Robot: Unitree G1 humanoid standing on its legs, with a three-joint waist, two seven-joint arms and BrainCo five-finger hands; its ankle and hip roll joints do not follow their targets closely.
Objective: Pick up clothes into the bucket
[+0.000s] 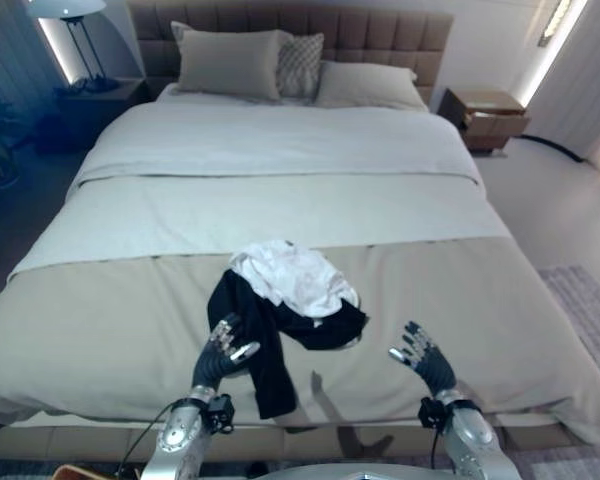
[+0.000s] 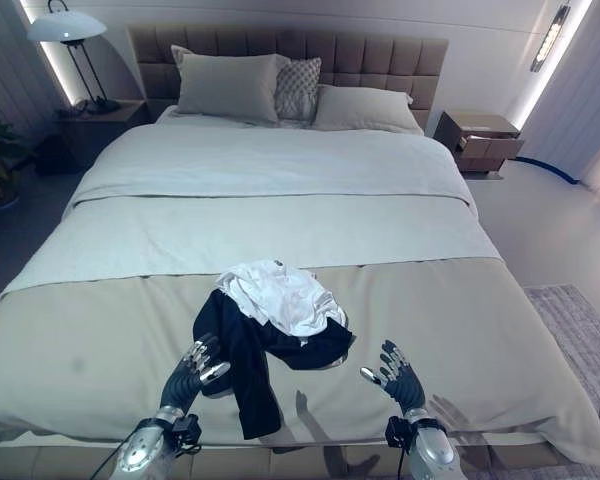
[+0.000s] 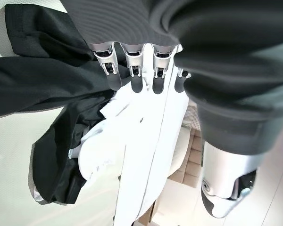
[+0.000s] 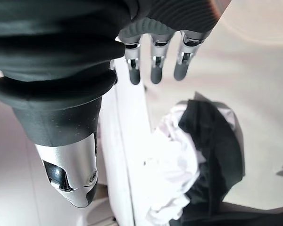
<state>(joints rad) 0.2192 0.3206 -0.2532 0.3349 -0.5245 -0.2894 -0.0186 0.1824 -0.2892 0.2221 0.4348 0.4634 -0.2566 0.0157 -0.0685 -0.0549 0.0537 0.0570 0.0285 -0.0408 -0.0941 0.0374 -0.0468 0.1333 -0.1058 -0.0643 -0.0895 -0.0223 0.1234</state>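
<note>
Bedroom, large bed (image 1: 280, 200) with a tan cover across its foot end, paler sheets further up, and a padded headboard (image 1: 380, 40) at the far wall. Far left, a lamp (image 1: 75, 30) stands on a dark nightstand (image 1: 105, 100) beside the bed. Three pillows (image 1: 230, 62) lean against the headboard, the middle one patterned. Low in the head views, the left hand (image 1: 227, 350) hovers over the tan cover at the foot of the bed, fingers straight and relaxed, gripping nothing; its fingertips are right at the left edge of the black garment (image 1: 265, 350), contact unclear. Its wrist view shows the straight fingers (image 3: 132, 70) pointing at the pile, nothing held. The clothes lie in one heap in the middle of the bed's foot end: the black garment is spread on the cover with one long strip trailing toward the bed's near edge, and a crumpled white garment (image 1: 295, 275) sits on top of its far part. To the right of the heap, the right hand (image 1: 420, 358) is raised above the cover, fingers spread and straight, empty, clearly apart from the clothes. Its wrist view shows the fingers (image 4: 153, 68) straight, with the heap beyond them. Far right, a wooden nightstand (image 1: 490, 115) stands by the bed with a drawer open, and a rug (image 1: 590, 310) lies on the floor at the right edge.
</note>
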